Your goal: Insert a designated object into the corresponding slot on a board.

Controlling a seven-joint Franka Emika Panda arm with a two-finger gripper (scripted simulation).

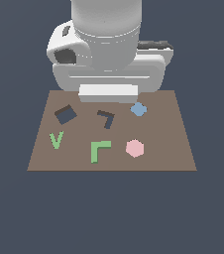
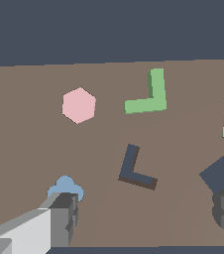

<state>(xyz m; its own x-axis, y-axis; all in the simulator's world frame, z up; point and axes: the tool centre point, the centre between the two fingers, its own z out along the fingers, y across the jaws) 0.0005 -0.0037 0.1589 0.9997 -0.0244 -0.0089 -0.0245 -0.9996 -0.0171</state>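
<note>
Right now the green L [image 1: 98,150] lies flat on the board [image 1: 173,144], toward its near edge and about midway across in the exterior view. One arm runs toward the exterior view's right, the other points at the near edge. It is not gripped and nothing touches it.

Just beyond it, toward the robot, is the L slot [image 1: 106,118], a dark right-angle recess turned differently from the block. The two are near each other but apart, with bare board between them. In the wrist view the green L [image 2: 149,96] and the L slot [image 2: 135,168] also show as separate.

To the exterior view's left of the slot is the dark square recess [image 1: 65,114], tilted. Near that, closer to the near edge, lies the thin green V [image 1: 56,140]. The pink hexagon [image 1: 134,148] sits just to the exterior view's right of the green L, and a small blue piece [image 1: 139,109] lies farther back on that side.

The tool [image 2: 146,211] hangs above the far part of the board, released, its fingers [image 2: 62,213] spread wide and holding nothing. In the wrist view one finger partly hides the blue piece and the other overlaps the square recess.
</note>
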